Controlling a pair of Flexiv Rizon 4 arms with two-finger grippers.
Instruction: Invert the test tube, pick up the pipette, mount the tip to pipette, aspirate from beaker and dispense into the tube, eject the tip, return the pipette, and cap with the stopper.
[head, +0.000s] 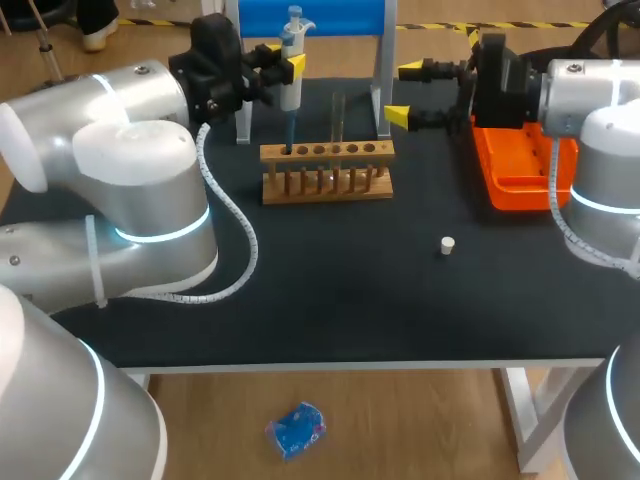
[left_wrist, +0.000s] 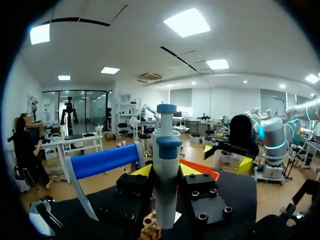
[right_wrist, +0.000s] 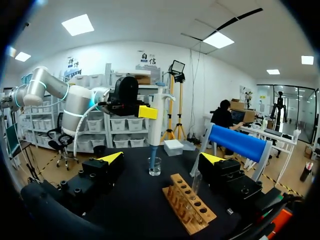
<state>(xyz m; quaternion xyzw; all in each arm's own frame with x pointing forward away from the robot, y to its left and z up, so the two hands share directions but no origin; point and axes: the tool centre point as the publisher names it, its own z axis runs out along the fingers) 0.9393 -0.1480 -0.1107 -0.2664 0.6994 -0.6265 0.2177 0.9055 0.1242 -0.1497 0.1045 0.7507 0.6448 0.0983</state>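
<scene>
The left gripper (head: 287, 68) is shut tight on the pipette (left_wrist: 166, 150), one finger on each side, and holds it straight up. Its thin blue tip (head: 289, 125) hangs in the air, not in the little glass beaker (right_wrist: 155, 166) (best seen from the right wrist). Just beside the beaker is the wooden rack (head: 327, 175), with the tube (head: 338, 118) standing upright in one of its holes. The right gripper (head: 405, 92) is wide open with nothing in it, near the right end of the rack. Under that arm is an orange bin (head: 515, 170). The white stopper (head: 447, 245) lies alone on the black table (head: 330, 300), well apart from the rack. A blue stand (head: 310, 15) is behind it all.
</scene>
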